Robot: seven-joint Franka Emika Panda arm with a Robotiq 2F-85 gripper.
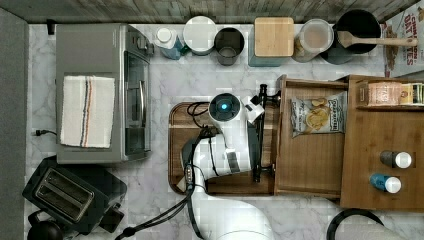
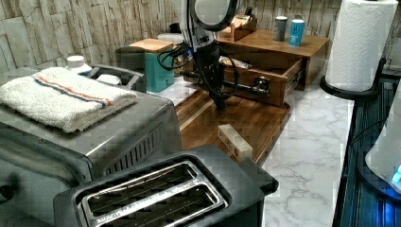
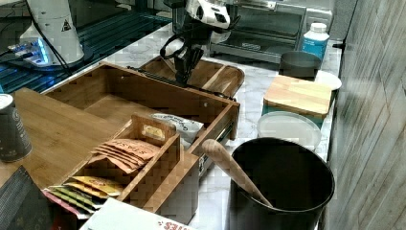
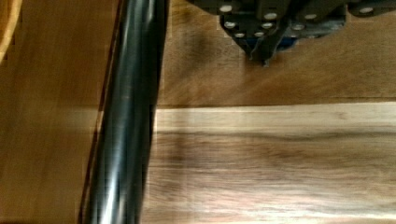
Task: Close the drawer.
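I've got the drawer (image 1: 310, 160) pulled out over the tray board (image 1: 220, 184), chip bag (image 1: 318, 114) lying in its back corner.

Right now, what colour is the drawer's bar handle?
Black; the handle shows best in the wrist view.

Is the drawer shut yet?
No: in the top view the drawer stands pulled out from the cabinet, its inside and a chip bag open to view.

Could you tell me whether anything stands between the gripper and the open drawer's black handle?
Nothing visible does: the gripper, fingers together, hangs over the dark wooden tray board just in front of the long black bar handle of the open brown wooden drawer.
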